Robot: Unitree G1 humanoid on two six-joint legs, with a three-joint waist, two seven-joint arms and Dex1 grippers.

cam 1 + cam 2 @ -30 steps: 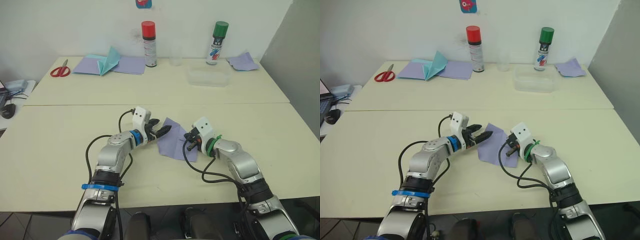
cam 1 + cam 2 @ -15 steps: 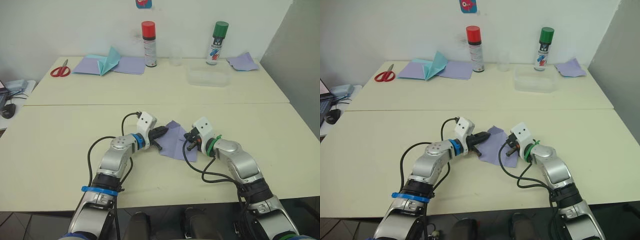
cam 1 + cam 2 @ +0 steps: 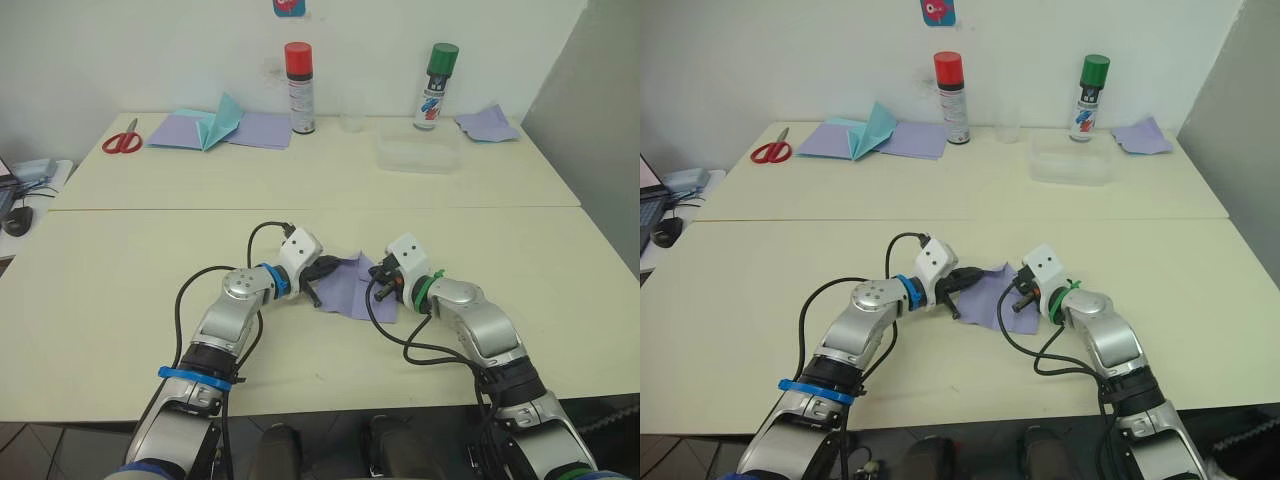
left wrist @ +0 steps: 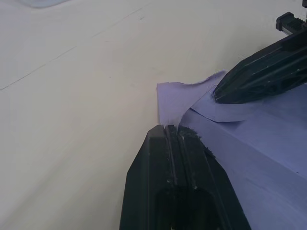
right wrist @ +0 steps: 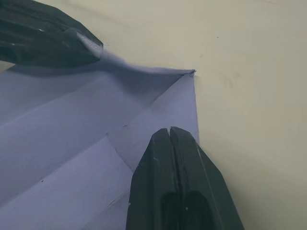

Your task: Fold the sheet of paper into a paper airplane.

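Sheet of paper (image 3: 345, 285) is lying on the bench (image 3: 120, 300); left claw (image 4: 173, 130), closed, is pinching its corner; right claw (image 5: 170, 132), closed, is pressing it flat. Overpulling risks tearing or skewing the crease.

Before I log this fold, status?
Left claw shut on the sheet of paper, lifting its edge. Right claw shut, pressing it. Nothing in the way.

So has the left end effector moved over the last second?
Yes. The left end effector has travelled rightward toward the right end effector, now shut on the thin lavender sheet of paper, judged against the table seam.
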